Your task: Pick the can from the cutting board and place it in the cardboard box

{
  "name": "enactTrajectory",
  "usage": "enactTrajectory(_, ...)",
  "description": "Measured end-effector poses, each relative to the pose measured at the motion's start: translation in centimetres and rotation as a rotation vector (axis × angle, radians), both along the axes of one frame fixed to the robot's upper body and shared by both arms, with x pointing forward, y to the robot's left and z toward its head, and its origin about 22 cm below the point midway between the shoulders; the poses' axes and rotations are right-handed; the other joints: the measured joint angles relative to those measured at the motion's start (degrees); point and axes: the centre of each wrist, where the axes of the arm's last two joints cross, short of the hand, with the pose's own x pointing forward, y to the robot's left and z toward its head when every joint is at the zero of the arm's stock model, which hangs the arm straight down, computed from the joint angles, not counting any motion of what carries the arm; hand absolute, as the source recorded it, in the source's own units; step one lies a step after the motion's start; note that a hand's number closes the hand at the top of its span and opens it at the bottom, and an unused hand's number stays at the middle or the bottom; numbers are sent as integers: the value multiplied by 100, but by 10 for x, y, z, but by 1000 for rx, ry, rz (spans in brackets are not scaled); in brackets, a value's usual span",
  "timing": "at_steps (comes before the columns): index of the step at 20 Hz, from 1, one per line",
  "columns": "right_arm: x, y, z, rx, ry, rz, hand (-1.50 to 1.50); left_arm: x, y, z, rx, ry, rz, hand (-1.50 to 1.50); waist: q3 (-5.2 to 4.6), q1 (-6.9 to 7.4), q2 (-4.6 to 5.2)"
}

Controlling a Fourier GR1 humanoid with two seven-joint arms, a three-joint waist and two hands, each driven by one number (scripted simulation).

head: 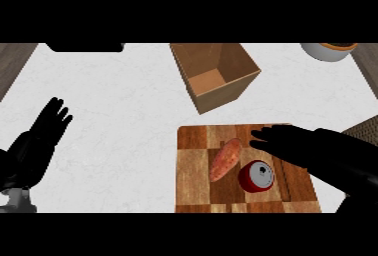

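Presently the red can [256,176] stands on the cutting board [193,165], just right of a sweet potato [224,159]. Above the board hangs the right hand [291,141], fingers relaxed and open, just above the can, holding nothing. Beyond the board, the open cardboard box [215,75] sits on the white bench [125,115]. At the view's left edge, the left hand [43,131] rests open, fingers up.

sweet potato [225,160] just beside can [256,176] | cardboard box [215,75] top open
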Motion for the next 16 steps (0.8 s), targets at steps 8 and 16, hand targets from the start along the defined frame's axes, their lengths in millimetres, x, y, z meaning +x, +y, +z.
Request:
enactTrajectory(8, 10, 11, -8, -99, 36, -19, -150, 3, 0, 4, -1, -7, 1, 0, 4, -9, 5)
enactTrajectory(16, 11, 11, -25, -86, 42, -6, -150, 1, 4, 2, 0, -6, -2, 0, 7, -24, 5)
